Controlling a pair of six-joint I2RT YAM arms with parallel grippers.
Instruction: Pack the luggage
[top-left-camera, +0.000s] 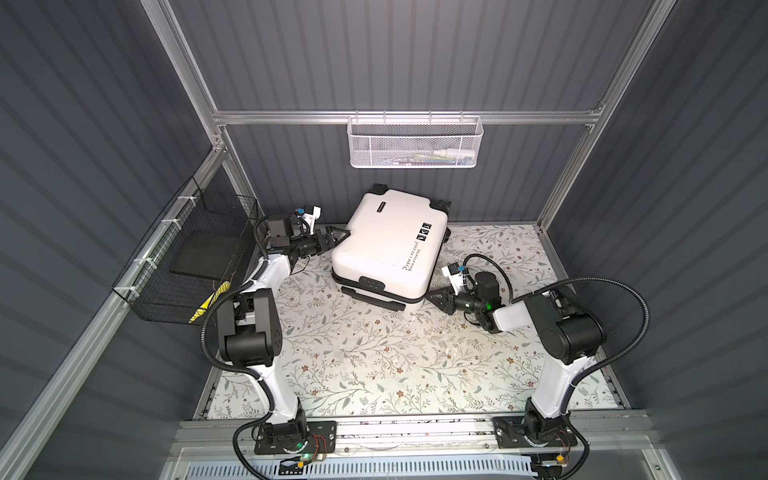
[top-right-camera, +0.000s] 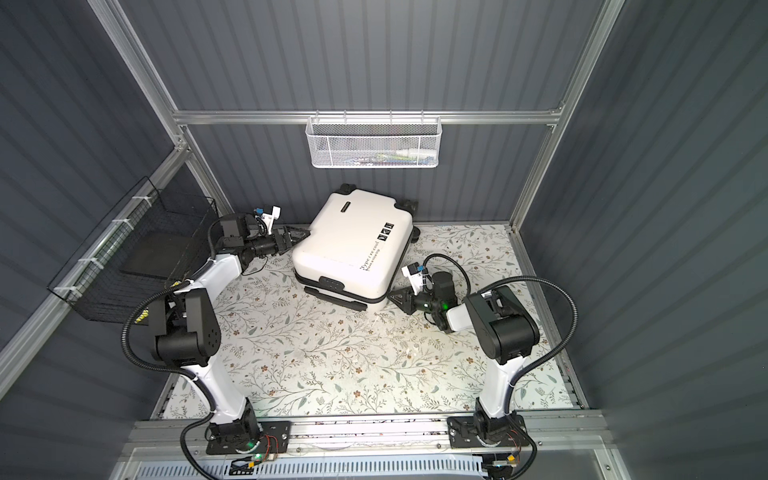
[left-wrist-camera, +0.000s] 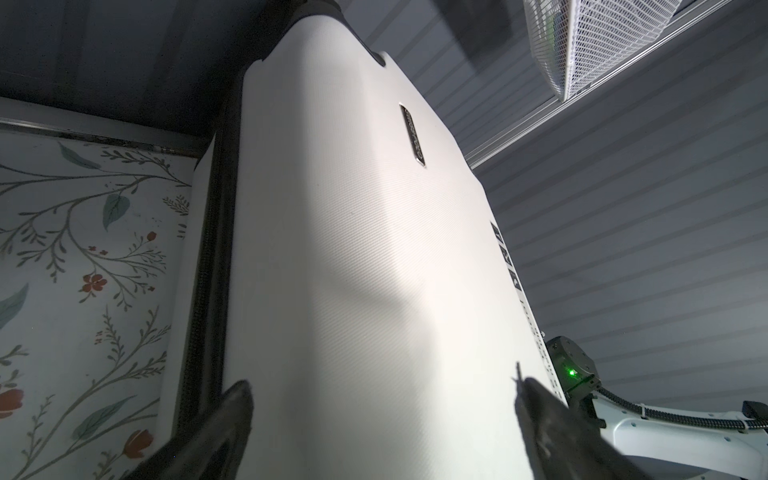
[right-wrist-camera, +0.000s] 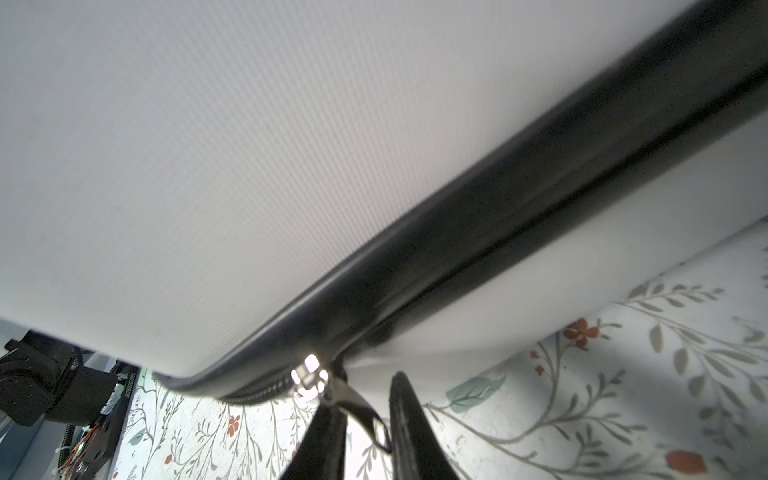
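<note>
The luggage (top-left-camera: 386, 245) (top-right-camera: 349, 245) lies flat and closed at the back of the table, white shell up, black handle toward the front. My left gripper (top-left-camera: 338, 235) (top-right-camera: 301, 235) is at its left side, and in the left wrist view it (left-wrist-camera: 384, 382) stands wide open with the white shell (left-wrist-camera: 353, 249) between its fingers. My right gripper (top-left-camera: 432, 297) (top-right-camera: 392, 297) is at the front right corner. In the right wrist view its jaws (right-wrist-camera: 364, 390) stand a narrow gap apart, and the metal zipper pull (right-wrist-camera: 357, 405) hangs between them below the black zip band (right-wrist-camera: 498, 216).
A white mesh basket (top-left-camera: 415, 143) hangs on the back rail above the luggage. A black wire basket (top-left-camera: 191, 266) is fixed to the left rail, close to the left arm. The floral tablecloth (top-left-camera: 374, 353) covers the table. The back wall is right behind the wheels.
</note>
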